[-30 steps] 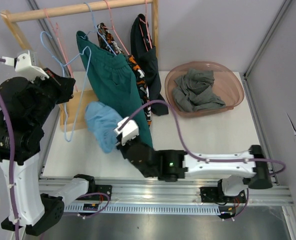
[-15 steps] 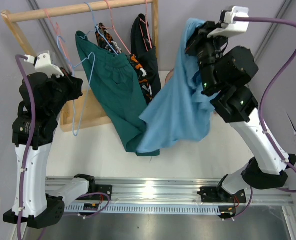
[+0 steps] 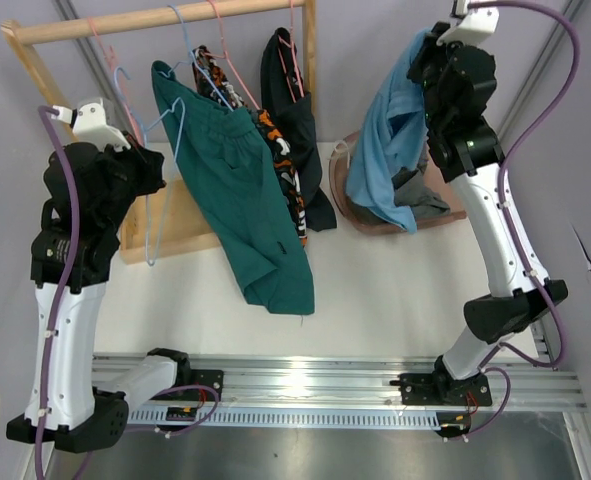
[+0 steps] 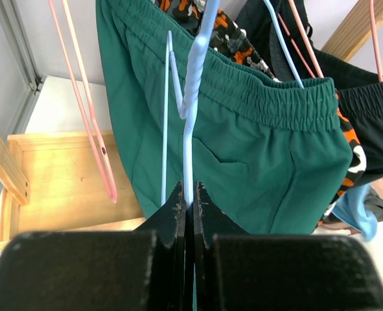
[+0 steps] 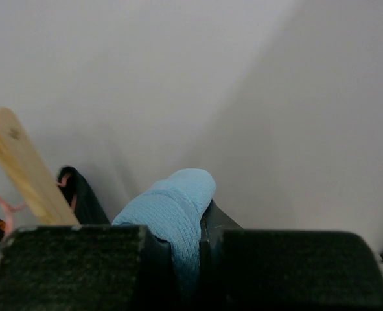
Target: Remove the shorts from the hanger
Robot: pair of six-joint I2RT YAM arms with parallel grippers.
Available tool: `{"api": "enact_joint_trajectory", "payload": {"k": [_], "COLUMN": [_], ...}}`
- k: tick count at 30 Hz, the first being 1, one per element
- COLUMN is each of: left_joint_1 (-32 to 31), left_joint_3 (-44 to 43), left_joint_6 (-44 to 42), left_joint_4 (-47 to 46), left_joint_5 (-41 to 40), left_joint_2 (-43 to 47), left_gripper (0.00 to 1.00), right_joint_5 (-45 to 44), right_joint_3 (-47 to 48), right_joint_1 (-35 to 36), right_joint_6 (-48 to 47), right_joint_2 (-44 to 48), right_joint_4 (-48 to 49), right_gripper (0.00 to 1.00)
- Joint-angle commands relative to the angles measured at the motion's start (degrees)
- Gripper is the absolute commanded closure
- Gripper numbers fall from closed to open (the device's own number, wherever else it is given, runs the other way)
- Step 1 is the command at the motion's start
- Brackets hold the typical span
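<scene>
Blue shorts (image 3: pixel 383 150) off hanger (image 4: pixel 190 116), pinched in my right gripper (image 5: pixel 201 227) upper right, above basket (image 3: pixel 375 228) | grey shorts (image 3: pixel 420 200) in basket | left gripper (image 4: pixel 188 201) clamped on bare hanger at left | teal shorts (image 3: pixel 245 190), patterned shorts (image 3: pixel 283 160), black shorts (image 3: pixel 290 90) on rail (image 3: pixel 155 18), top centre: I judge three left

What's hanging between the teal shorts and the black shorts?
The orange-black-white patterned shorts hang between the teal shorts and the black shorts, seen in the top view.
</scene>
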State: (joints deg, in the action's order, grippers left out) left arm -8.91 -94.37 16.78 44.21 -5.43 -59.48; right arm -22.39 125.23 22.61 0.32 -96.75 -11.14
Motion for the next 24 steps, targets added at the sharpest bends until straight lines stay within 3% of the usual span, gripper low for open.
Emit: {"api": "enact_joint_trajectory", "payload": {"k": [1, 8, 10, 11, 12, 14, 18, 24], "left_joint_1": [-0.41, -0.23, -0.15, -0.06, 0.03, 0.21, 0.47, 0.99], "left_joint_3": [-0.11, -5.99, -7.4, -10.19, -11.09, -14.87, -24.77, -35.07], "left_joint_6": [-1.66, -3.33, -3.59, -3.77, -3.77, -4.38, -6.22, -7.72], "left_joint_4": [-3.78, -2.81, -3.16, -3.25, -3.16, -2.11, -0.09, 2.55], "left_joint_5": [-1.42, -3.36, -3.45, -3.36, -3.27, -3.01, -4.14, -9.15], "left_joint_2": [-0.37, -5.1, -6.17, -7.82, -8.8, -11.17, -16.71, -25.06], "left_gripper": [1.0, 1.0, 1.0, 1.0, 1.0, 1.0, 1.0, 1.0], "right_joint_5": [5.07, 7.71, 11.3, 11.67, 11.67, 12.98, 14.92, 15.27], "right_joint_3": [-9.35, -40.47, -44.71, -44.72, -44.55, -47.34, -62.89, -75.38], "right_joint_1": [-3.18, -7.23, -7.85, -7.93, -7.93, -7.93, -6.0, -3.19], "right_joint_6": [5.82, 16.53, 18.4, 20.14, 21.38, 23.4, 26.04, 27.63], "right_joint_2": [4.45, 9.65, 7.82, 6.41, 5.09, 3.85, 11.13, 21.05], "right_joint_4": [9.52, 19.13, 15.37, 12.92, 6.8, 4.9, 14.97, 15.0], "right_gripper": [1.0, 1.0, 0.26, 0.01, 0.0, 0.01, 0.01, 0.0]}}
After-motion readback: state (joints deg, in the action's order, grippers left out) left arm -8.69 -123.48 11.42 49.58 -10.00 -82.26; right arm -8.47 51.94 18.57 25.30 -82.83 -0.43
